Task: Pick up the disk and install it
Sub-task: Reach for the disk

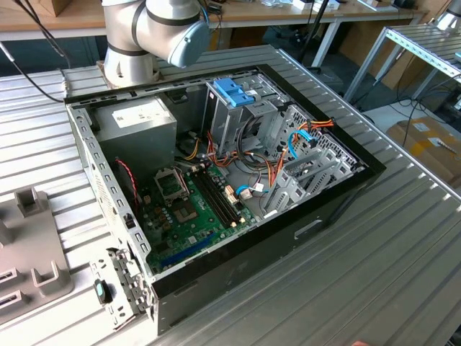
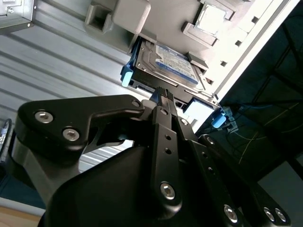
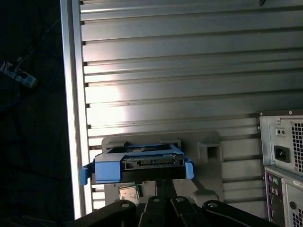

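The disk [image 2: 165, 64] is a silver-grey drive with a white-and-blue label in a light-blue carrier rail. It stands upright in a grey holder [image 2: 128, 14] on the ribbed metal table. In the first wrist view the disk [image 3: 139, 164] shows its connector edge towards the camera. My gripper [image 2: 162, 94] is right at that near edge, at the middle of the carrier. The black gripper [image 3: 163, 183] hides the spot where it meets the disk.
The open computer case [image 1: 86, 137] lies on the table with the motherboard [image 1: 187, 209] exposed. A metal drive cage topped by a blue bracket [image 1: 234, 92] stands inside it. The arm's base [image 1: 144, 36] is behind the case. A table edge [image 3: 71, 118] runs beside the holder.
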{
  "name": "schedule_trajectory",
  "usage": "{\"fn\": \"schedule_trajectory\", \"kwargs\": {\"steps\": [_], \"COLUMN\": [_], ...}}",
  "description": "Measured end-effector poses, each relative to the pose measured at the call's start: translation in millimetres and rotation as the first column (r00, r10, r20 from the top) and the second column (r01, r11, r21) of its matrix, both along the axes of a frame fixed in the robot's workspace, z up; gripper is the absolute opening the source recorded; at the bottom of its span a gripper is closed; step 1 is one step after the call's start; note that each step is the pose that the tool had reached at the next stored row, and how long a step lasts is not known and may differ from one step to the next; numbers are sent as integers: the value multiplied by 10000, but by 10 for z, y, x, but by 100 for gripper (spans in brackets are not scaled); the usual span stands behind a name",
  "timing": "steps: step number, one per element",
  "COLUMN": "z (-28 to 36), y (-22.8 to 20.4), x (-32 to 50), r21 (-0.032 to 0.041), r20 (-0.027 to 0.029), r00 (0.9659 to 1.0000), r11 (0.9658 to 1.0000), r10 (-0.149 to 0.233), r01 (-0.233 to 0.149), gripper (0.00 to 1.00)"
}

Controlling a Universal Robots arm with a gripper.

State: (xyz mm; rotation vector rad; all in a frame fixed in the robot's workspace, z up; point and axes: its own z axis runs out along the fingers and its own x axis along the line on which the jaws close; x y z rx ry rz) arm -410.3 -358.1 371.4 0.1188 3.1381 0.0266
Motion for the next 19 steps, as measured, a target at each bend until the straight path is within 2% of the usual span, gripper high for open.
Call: {"fn": "schedule_trajectory", "kwargs": {"steps": [6, 13, 19], "z": [-13, -119, -197], "y": [1, 3, 3], "x": [-8, -190, -208], "r21": [0, 1, 0], "r20": [-14, -26, -74], "r00": [10000, 9998, 9996], "r11": [10000, 9998, 9996], "r10": [7, 193, 266], "r01": [-7, -193, -266], "gripper": [11, 11, 11]}}
